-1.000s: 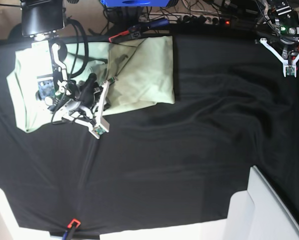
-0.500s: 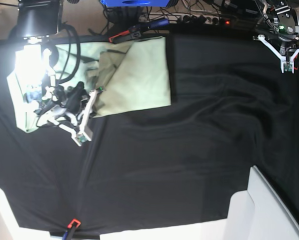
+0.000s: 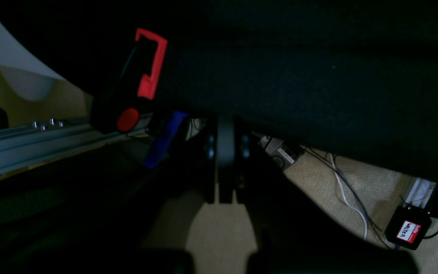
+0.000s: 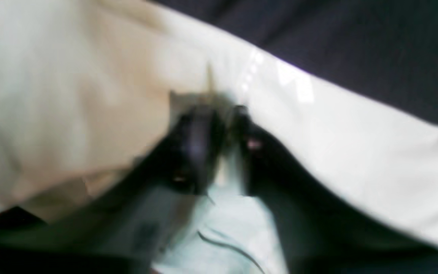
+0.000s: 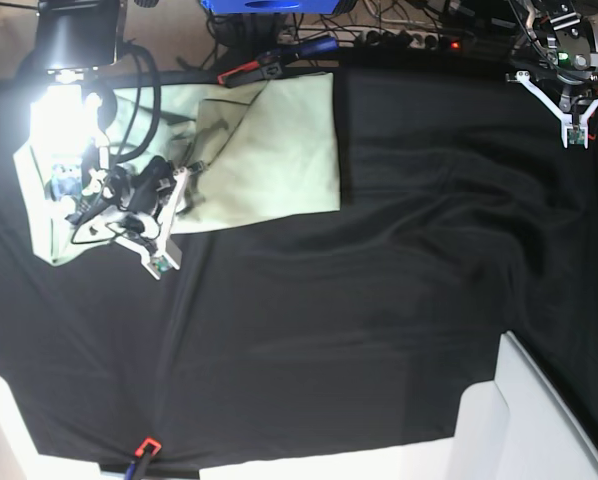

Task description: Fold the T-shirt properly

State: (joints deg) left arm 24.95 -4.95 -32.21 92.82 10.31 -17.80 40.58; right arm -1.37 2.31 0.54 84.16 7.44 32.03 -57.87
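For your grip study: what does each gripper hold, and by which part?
Left gripper: shut on nothing. Right gripper: over the T-shirt, too blurred to tell any hold.

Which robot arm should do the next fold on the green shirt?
Probably the right one. The right gripper sits over the T-shirt, while the left gripper hangs shut at the far corner over bare black cloth.

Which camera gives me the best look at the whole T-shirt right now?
The base view: the T-shirt shows nearly whole on the black cloth, partly hidden by the right arm. The right wrist view gives only a blurred close-up of fabric; the left wrist view shows none.
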